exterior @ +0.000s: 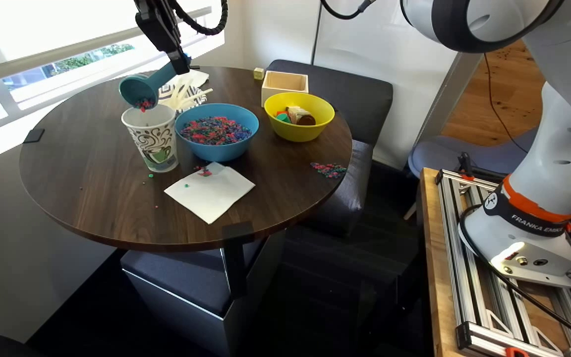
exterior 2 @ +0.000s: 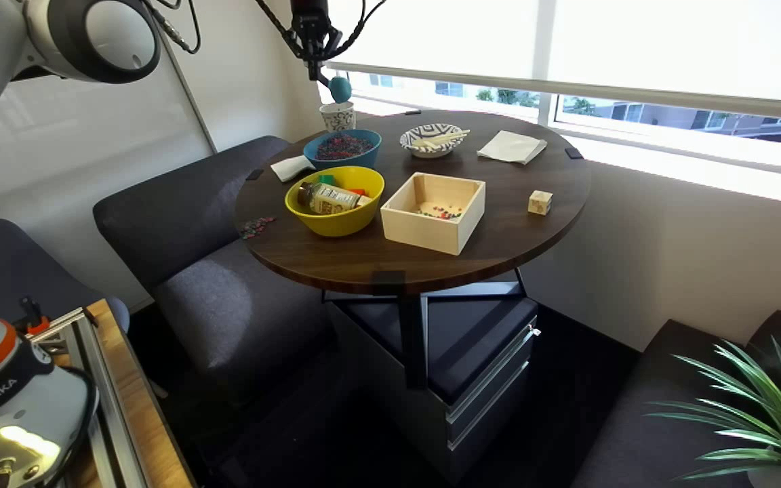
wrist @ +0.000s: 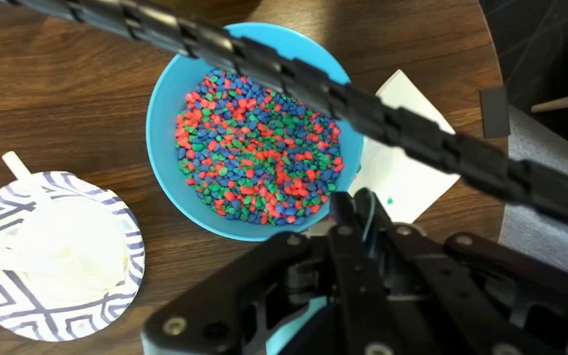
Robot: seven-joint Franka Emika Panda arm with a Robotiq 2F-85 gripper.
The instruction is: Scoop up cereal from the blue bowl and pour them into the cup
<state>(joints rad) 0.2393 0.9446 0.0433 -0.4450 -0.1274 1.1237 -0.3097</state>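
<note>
Pebbly red, blue and green cereal [wrist: 259,158] in a round blue bowl [wrist: 162,133], upper centre of the wrist view, black pincer [exterior: 181,63] clamped on a round-headed teal scoop [exterior: 142,88], tilted above a tapered swirl-printed paper cup [exterior: 152,141], upper left of an exterior view, wood-grained desk [exterior: 92,168]

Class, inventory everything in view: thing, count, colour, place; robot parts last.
table: 1, brown, by window
blue bowl: 1, blue, on table
cereal: uncounted, multicoloured, mostly in blue bowl
cup: 1, white and green, beside blue bowl
scoop: 1, teal, above cup
napkins: 2, white, on table
yellow bowl: 1, yellow, holding jar
patterned bowl: 1, white, holding sticks
wooden box: 1, beige, on table
cube: 1, beige, on table
seats: several, grey, around table
plant: 1, green, in picture corner
pincer: 1, black, shut on scoop
arm: 1, white, on stand
</note>
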